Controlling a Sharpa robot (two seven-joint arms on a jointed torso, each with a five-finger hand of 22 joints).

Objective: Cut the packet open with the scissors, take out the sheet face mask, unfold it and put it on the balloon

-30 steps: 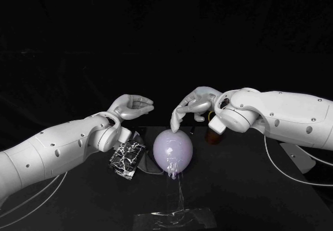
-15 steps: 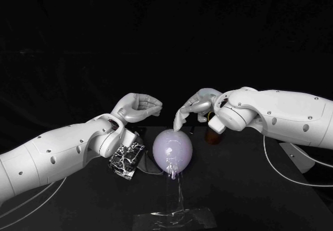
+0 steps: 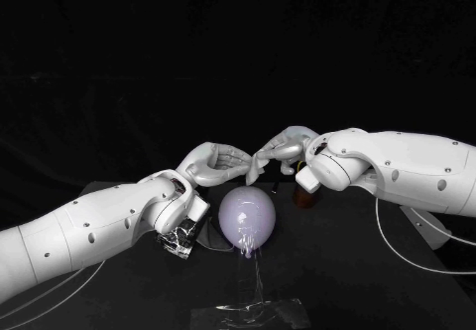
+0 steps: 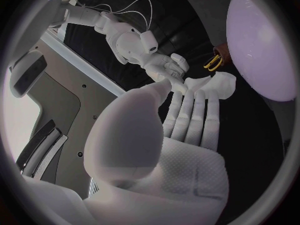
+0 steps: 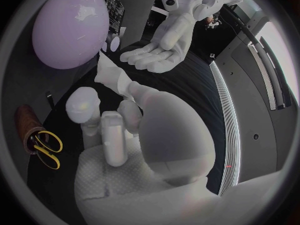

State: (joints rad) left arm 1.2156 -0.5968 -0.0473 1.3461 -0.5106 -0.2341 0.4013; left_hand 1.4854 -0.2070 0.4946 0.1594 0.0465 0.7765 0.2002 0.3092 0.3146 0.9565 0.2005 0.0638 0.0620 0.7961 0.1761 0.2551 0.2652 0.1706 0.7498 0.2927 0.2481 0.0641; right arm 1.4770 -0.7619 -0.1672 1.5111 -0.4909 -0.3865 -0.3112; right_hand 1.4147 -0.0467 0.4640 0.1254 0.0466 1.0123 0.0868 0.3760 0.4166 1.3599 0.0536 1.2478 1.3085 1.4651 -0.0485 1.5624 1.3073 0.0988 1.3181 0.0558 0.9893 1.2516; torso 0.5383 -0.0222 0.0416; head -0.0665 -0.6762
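Observation:
The lilac balloon (image 3: 248,218) (image 4: 262,50) (image 5: 67,26) stands upright mid-table. Just above its top my two hands meet at the fingertips. My left hand (image 3: 214,165) (image 5: 156,49) is cupped, palm bare, with the fingertips bent in. From my right hand (image 3: 280,148) (image 4: 164,67) a pale strip (image 3: 255,170) points down at the balloon; I cannot tell whether it is a finger or the folded mask. The silver packet (image 3: 179,230) (image 5: 114,7) lies on the table under my left forearm. The yellow-handled scissors (image 5: 45,147) (image 4: 212,62) stand in a brown holder (image 3: 305,196) behind the balloon.
A clear glossy film (image 3: 250,275) hangs from the balloon's underside down to a taped patch (image 3: 248,315) at the table's front edge. My right forearm (image 3: 397,168) hangs over the table's right side, with white cables (image 3: 406,247) looping below it.
My left hand has risen and swung right, from beside the balloon to the right hand's fingertips above it. The right hand has barely moved. Balloon, packet and scissors stay put.

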